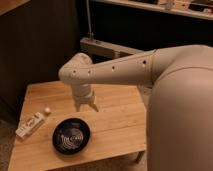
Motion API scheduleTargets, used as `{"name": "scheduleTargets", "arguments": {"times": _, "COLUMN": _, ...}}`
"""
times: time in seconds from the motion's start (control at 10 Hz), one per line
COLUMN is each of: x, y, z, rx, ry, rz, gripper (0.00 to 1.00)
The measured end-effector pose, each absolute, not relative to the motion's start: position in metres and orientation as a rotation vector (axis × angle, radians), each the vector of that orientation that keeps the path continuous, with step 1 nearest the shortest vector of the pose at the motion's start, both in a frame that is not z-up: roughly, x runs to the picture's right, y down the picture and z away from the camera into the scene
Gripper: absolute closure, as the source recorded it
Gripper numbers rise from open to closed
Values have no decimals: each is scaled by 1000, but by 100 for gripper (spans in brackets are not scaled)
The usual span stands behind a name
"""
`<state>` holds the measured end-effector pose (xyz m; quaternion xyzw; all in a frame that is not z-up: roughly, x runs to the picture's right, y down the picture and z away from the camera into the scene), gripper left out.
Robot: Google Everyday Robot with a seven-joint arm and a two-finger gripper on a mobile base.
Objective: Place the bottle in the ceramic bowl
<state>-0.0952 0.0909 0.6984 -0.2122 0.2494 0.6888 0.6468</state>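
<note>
- At the left edge of the desk (pixel 122 127) lies the bottle (pixel 30 126), flat on its side and set at a slant, its cap end pointing up and to the right. The step in hand is, by my judgement, the reach for it, since nothing is gripped yet.
- Just right of the bottle and a little nearer the front sits the bowl (pixel 71 136), apart from it and with nothing in it. A good reach should pass behind the bowl rather than over its rim, so that it is not knocked.
- Further right, above the middle of the desk, hangs the hand (pixel 86 106), pointing straight down, its two fingers spread and holding nothing. It should travel left, turn so the fingers straddle the bottle's narrow width, then drop low before closing.
- Because the bottle lies so near the edge, a sideways push could send it off, so a straight descent seems safest.
- Seen closely, the bottle is flattish and cream-white with a pale label and a small round cap; it looks light and easy to slide.
- Beside it, the bowl is black, glossy and shallow, with rings inside.
</note>
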Motion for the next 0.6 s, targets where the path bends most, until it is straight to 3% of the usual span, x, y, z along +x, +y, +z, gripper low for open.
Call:
{"name": "scheduleTargets", "arguments": {"times": 0.4, "x": -93, "y": 91, "z": 697, "rx": -493, "ry": 549, "rz": 1541, "gripper": 35}}
{"name": "scheduleTargets", "arguments": {"times": 0.6, "x": -88, "y": 85, "z": 687, "rx": -556, "ry": 406, "rz": 1434, "gripper": 35}}
